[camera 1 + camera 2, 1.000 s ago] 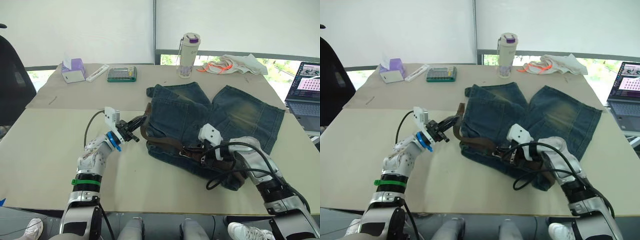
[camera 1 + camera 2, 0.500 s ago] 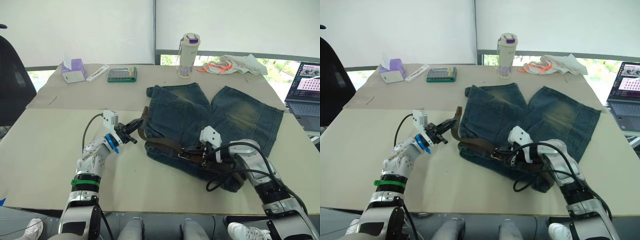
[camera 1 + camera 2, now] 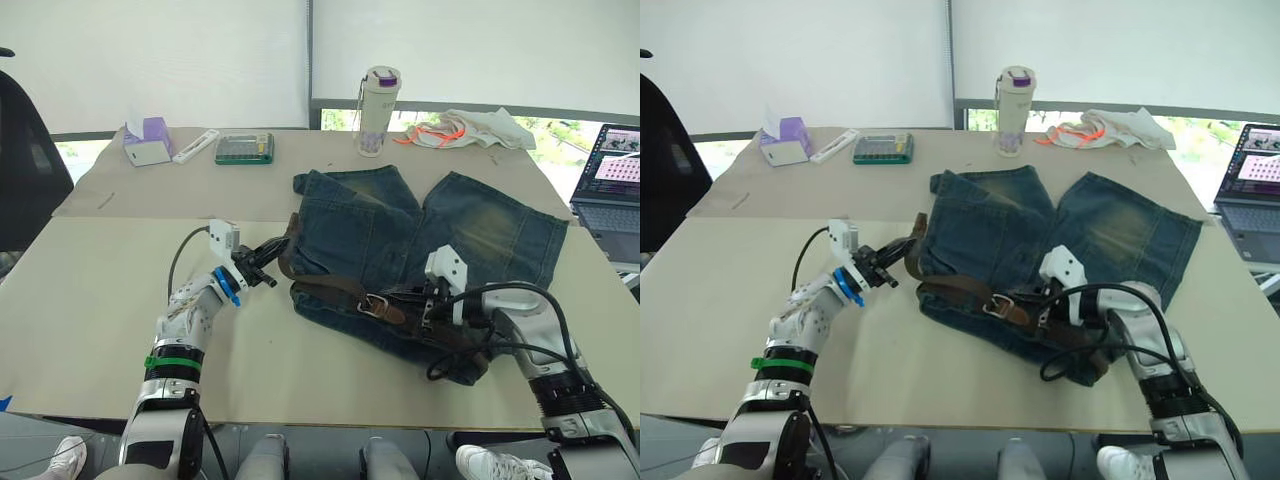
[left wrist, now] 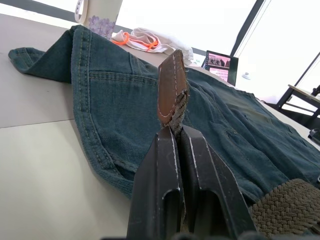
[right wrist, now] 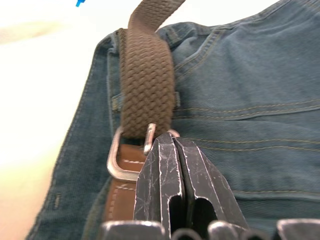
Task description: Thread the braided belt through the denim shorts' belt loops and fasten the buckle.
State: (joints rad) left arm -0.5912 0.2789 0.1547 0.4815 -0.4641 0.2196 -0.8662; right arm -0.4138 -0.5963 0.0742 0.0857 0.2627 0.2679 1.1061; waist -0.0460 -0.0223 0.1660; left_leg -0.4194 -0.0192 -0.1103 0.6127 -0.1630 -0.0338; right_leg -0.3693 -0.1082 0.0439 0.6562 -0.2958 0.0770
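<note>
Currently, scene: beige tabletop [image 3: 100,300] carrying dark blue denim shorts with faded yellowish patches [image 3: 400,240], waistband toward 6 o'clock.
Shorts: spread flat at the tabletop's centre, legs pointing toward 12 and 1 o'clock.
Belt: long dark brown braided belt [image 3: 330,290] lying along the waistband from 9 to 4 o'clock; whether it passes under any denim belt loops [image 5: 116,102] I cannot tell.
Belt tip: brown leather end [image 4: 172,90] standing upright above the left fingers.
Buckle: small rectangular silver metal buckle [image 3: 375,305] resting on the waistband, about mid-belt.
Left gripper [image 3: 268,262]: at the shorts' 9 o'clock edge, its 2 black fingers [image 4: 160,190] pressed together on the belt just below its leather tip.
Right gripper [image 3: 418,306]: over the waistband at 3 o'clock of the buckle, its 2 black fingers [image 5: 165,180] pressed together with the tips just at the buckle frame; whether they pinch anything I cannot tell.
Far edge: white tumbler with purple lid [image 3: 378,110], white cloth with orange cord [image 3: 470,128].
</note>
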